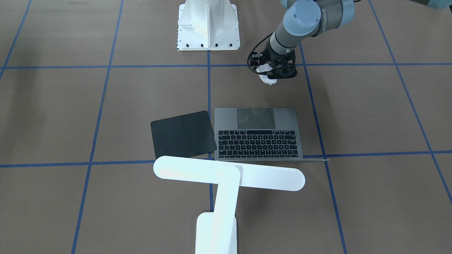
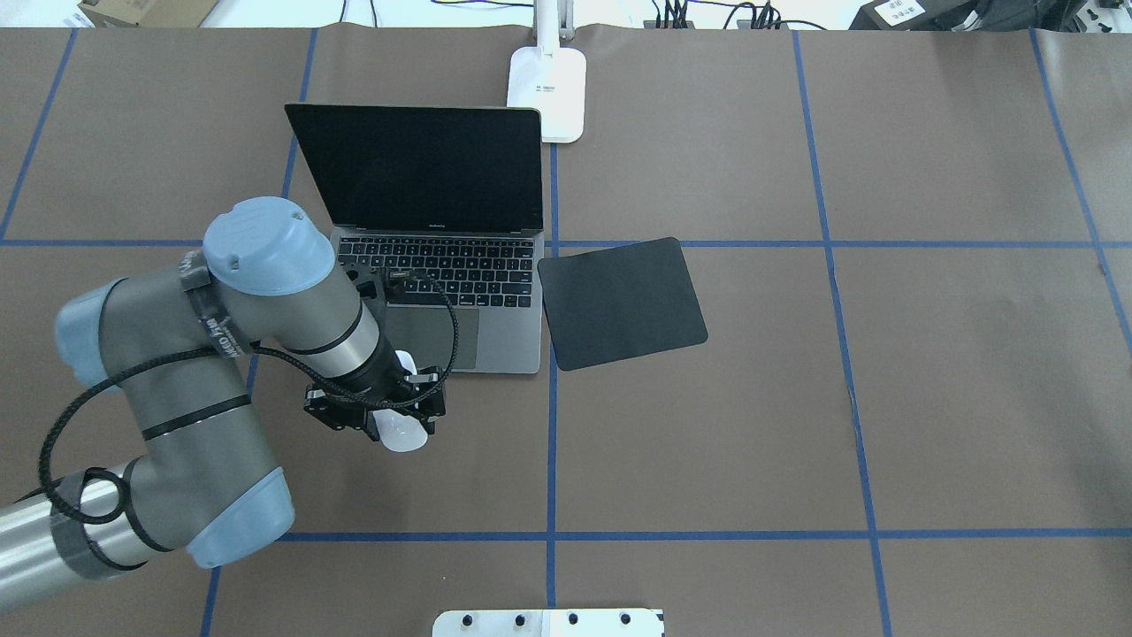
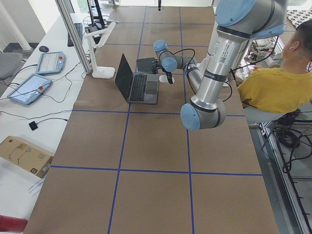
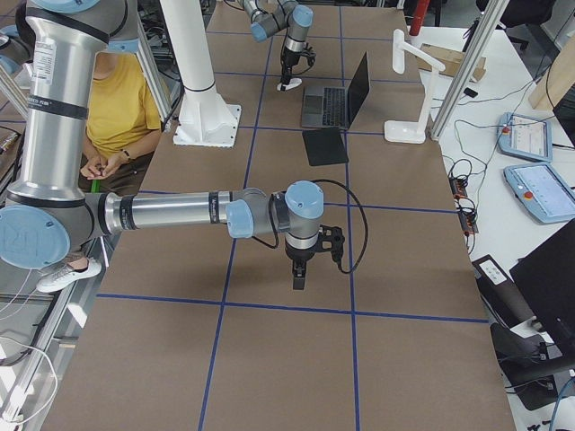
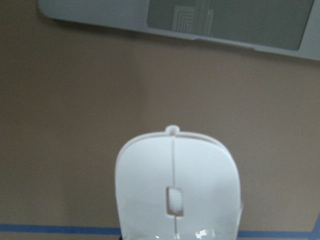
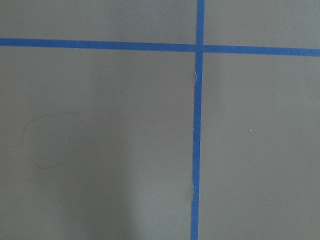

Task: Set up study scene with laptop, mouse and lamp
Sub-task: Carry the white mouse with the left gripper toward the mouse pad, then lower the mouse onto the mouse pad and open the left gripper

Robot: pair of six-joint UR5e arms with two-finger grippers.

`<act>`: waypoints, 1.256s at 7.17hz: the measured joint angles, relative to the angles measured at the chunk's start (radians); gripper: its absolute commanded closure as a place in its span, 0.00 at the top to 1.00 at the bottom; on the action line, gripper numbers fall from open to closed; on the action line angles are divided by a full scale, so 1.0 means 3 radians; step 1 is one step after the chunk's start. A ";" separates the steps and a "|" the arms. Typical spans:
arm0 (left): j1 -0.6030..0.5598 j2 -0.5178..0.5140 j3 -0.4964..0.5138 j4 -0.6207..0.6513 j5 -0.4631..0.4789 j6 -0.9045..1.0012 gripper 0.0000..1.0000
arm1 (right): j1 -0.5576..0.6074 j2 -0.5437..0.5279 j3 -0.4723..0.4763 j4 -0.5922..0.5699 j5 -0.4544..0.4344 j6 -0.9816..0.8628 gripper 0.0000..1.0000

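The white mouse (image 5: 177,192) sits between the fingers of my left gripper (image 2: 389,423), which is shut on it just in front of the laptop (image 2: 442,292), low over the table. In the front-facing view the mouse (image 1: 268,79) peeks out under that gripper (image 1: 272,72). The grey laptop (image 1: 257,135) stands open with a dark screen. Behind it stands the white lamp (image 1: 229,173), its base (image 2: 546,84) at the table's far edge. My right gripper (image 4: 299,280) hangs over bare table far from these; I cannot tell whether it is open or shut.
A square black mat (image 2: 622,303) lies flat beside the laptop, on the robot's right. The white bolted pedestal (image 1: 208,24) stands at the robot's side of the table. A person in a yellow shirt (image 3: 273,83) sits behind the robot.
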State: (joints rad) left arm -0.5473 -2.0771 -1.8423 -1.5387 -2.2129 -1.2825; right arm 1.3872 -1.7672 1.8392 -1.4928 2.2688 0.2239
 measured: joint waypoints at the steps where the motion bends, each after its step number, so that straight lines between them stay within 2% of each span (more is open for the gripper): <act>1: -0.0025 -0.0241 0.0206 0.0034 0.0035 0.0002 0.42 | -0.0001 0.0000 0.0000 -0.0002 0.0000 0.0000 1.00; 6: -0.0094 -0.1413 0.1460 0.0084 0.0223 0.0087 0.43 | -0.0002 0.0013 -0.0053 -0.0004 0.0006 0.0001 1.00; 9: -0.0126 -0.1921 0.2152 -0.0022 0.0310 0.0112 0.44 | -0.0002 0.0015 -0.0061 -0.0008 0.0007 0.0002 1.00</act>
State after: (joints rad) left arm -0.5851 -2.6535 -1.1969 -1.5452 -2.1199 -1.2490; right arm 1.3867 -1.7626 1.8210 -1.4951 2.2708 0.2245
